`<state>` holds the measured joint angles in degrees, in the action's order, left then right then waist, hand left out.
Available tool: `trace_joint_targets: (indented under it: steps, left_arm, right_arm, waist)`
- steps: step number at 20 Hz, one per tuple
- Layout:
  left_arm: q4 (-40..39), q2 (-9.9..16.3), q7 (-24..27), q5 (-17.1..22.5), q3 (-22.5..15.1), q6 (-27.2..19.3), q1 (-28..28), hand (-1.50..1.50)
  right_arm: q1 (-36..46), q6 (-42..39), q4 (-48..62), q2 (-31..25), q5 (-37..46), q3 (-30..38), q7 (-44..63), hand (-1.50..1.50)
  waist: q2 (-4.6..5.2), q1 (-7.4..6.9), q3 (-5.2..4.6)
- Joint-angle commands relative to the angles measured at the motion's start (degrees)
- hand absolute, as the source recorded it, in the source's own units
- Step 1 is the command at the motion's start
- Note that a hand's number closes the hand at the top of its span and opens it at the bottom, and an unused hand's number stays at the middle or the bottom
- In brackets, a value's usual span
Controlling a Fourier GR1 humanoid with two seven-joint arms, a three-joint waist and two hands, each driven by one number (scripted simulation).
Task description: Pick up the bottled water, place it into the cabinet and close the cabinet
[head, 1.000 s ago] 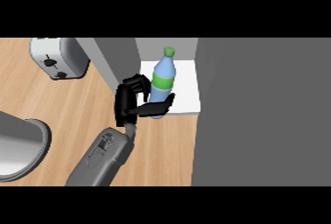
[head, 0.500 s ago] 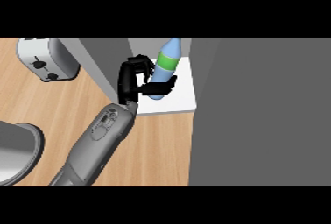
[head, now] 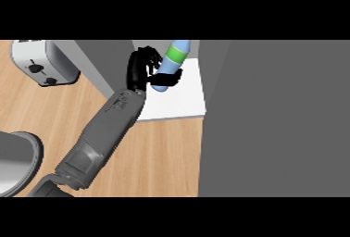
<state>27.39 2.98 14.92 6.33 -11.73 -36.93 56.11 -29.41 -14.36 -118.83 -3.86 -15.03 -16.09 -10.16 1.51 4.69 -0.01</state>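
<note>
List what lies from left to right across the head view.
Pot → toaster → hand → water bottle → cabinet door.

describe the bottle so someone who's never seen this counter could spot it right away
Start at the grey cabinet filling the right side of the view, then find the white shelf just left of it. The water bottle sits tilted over that shelf with the black hand curled round it. It alone is pale blue with a green band.
</note>
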Motion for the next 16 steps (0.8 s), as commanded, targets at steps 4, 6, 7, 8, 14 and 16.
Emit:
trace_joint_targets:
  steps: [4, 6, 7, 8, 14, 16]
  left_arm:
    - [-12.3, 0.7, 3.1, -1.3, 3.1, -1.9, 7.3, -1.50]
    - [-13.7, 1.0, 6.6, -1.1, 4.1, -2.5, 5.4, -1.50]
    - [-14.8, -0.3, 6.4, -0.7, 4.7, -2.9, 6.4, -1.50]
    - [-15.4, 0.1, 7.7, -0.5, 5.1, -1.7, 5.6, -1.50]
    - [-18.9, 2.0, 7.9, -0.4, 6.4, -0.8, 8.2, -1.50]
    - [-19.0, 3.3, 9.7, 0.4, 7.5, 0.4, 7.1, -1.50]
  right_arm:
    - [0.6, 0.8, 1.5, 1.2, 1.6, -1.8, -0.5, -1.50]
    - [-1.9, -1.7, -1.2, -1.8, -2.0, 0.9, -0.3, -1.50]
    - [-1.6, -0.6, 0.1, -0.2, 0.3, -0.9, -1.1, -1.50]
    - [-1.3, -0.3, -0.2, -0.1, 0.3, -0.8, -1.2, -1.50]
    - [1.3, -0.2, -0.6, -0.8, -0.9, 0.9, 0.8, -1.50]
    - [0.7, 0.2, 1.1, 0.3, 0.1, 0.3, -1.5, -1.50]
  waist:
    - [-0.08, -0.57, -0.04]
    - [0.20, 0.29, -0.05]
    - [0.13, 0.04, -0.06]
    - [0.20, -0.01, -0.07]
    - [0.52, 0.01, -0.06]
    - [0.47, -0.09, -0.07]
